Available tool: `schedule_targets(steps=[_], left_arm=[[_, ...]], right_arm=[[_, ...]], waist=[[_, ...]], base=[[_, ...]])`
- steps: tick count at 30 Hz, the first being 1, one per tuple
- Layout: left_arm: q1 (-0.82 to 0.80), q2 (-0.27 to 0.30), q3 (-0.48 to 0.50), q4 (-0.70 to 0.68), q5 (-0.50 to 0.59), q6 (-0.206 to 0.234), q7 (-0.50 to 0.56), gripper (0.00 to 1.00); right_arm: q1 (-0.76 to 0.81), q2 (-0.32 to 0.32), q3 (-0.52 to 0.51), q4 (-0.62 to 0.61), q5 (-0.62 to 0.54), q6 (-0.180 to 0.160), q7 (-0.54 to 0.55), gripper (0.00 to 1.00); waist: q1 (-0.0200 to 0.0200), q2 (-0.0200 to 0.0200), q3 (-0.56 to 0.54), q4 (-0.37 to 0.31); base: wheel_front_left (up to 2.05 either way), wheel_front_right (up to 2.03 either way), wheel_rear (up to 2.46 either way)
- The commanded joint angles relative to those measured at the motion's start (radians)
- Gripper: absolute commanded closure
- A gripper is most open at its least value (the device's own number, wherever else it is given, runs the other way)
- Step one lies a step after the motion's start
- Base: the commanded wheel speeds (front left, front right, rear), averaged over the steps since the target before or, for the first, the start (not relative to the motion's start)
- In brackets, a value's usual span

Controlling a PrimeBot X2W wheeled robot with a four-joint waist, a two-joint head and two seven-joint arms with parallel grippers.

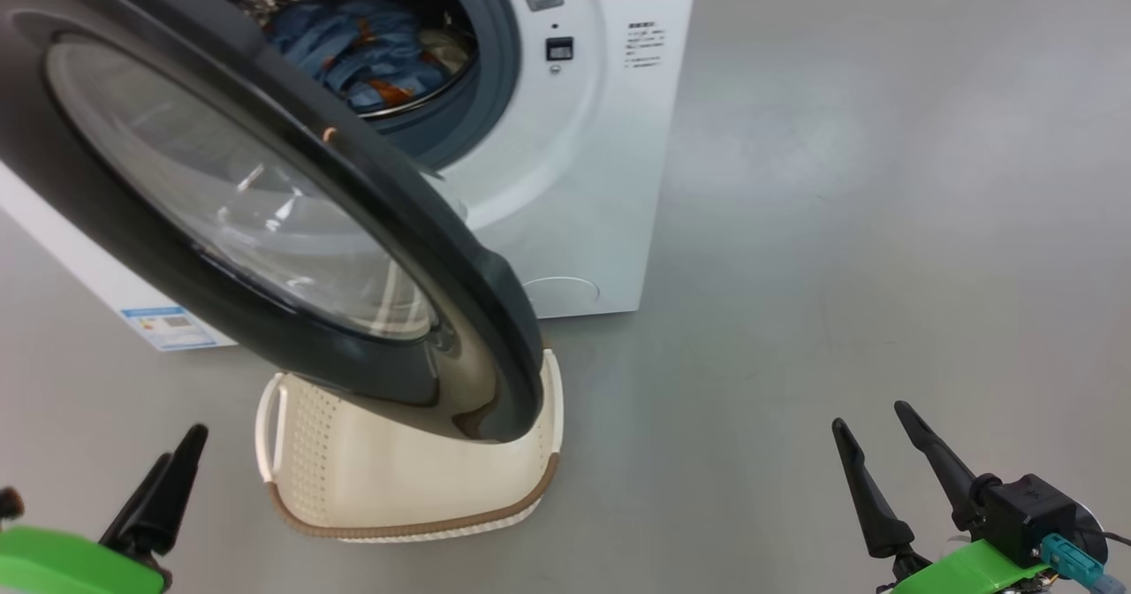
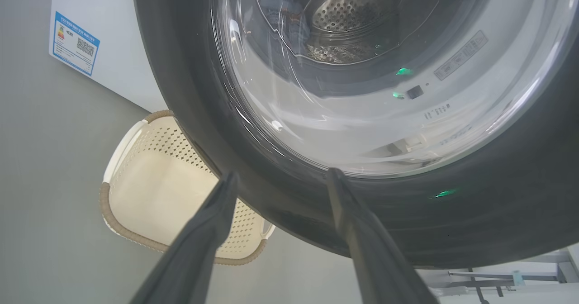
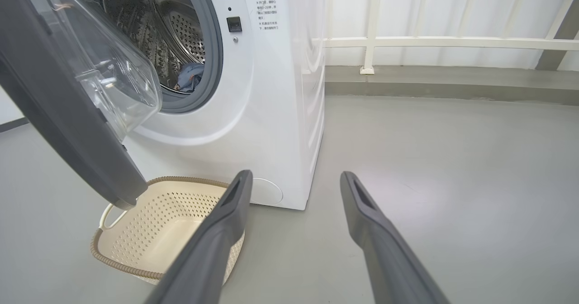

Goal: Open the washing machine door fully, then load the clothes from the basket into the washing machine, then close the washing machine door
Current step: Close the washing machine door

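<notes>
The washing machine (image 1: 601, 178) stands at the back with its door (image 1: 221, 196) swung out, hanging over the basket (image 1: 398, 479). Blue clothes (image 1: 371, 46) with orange print lie inside the steel drum, also seen in the right wrist view as clothes (image 3: 190, 75). No clothes show in the visible part of the basket (image 3: 158, 218). My left gripper (image 1: 177, 453) is open at the lower left, its fingers close below the door's black rim (image 2: 497, 204). My right gripper (image 1: 869, 415) is open at the lower right, over bare floor, holding nothing.
Grey floor spreads wide to the right of the machine. A blue label (image 1: 168, 324) marks the machine's lower left corner. A white railing (image 3: 371, 41) and a low kerb run behind the machine's right side.
</notes>
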Motion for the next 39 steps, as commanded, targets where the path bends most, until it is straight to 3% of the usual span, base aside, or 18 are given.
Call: schedule_targets(steps=[1, 9, 17, 27, 39], left_arm=[[-0.010, 0.044, 0.031, -0.009, 0.025, -0.003, -0.031, 0.00], [0.011, 0.079, -0.064, 0.066, 0.082, -0.003, -0.276, 0.00], [-0.012, 0.088, -0.122, 0.155, 0.208, -0.003, -0.339, 0.00], [0.015, -0.052, 0.045, 0.133, 0.517, -0.003, -0.340, 0.00], [0.071, -0.177, 0.193, 0.057, 0.814, -0.003, -0.340, 0.00]], right_arm=[[-0.010, -0.012, 0.019, -0.021, 0.002, 0.002, -0.005, 0.00], [-0.012, -0.013, 0.012, -0.026, 0.002, 0.002, -0.005, 0.00], [-0.012, -0.015, -0.002, -0.028, 0.002, 0.002, -0.005, 0.00], [0.000, -0.017, -0.025, -0.031, 0.004, 0.002, -0.005, 0.00], [0.007, -0.018, -0.031, -0.028, 0.011, 0.002, -0.005, 0.00]], waist=[[0.0000, -0.0001, 0.002, -0.016], [0.0000, -0.0001, 0.006, -0.071], [0.0000, -0.0001, 0.004, -0.112], [0.0000, -0.0001, -0.010, -0.133], [0.0000, -0.0001, -0.027, -0.132]], base=[[0.00, 0.00, 0.00], [0.00, 0.00, 0.00], [0.00, 0.00, 0.00], [0.00, 0.00, 0.00], [0.00, 0.00, 0.00]])
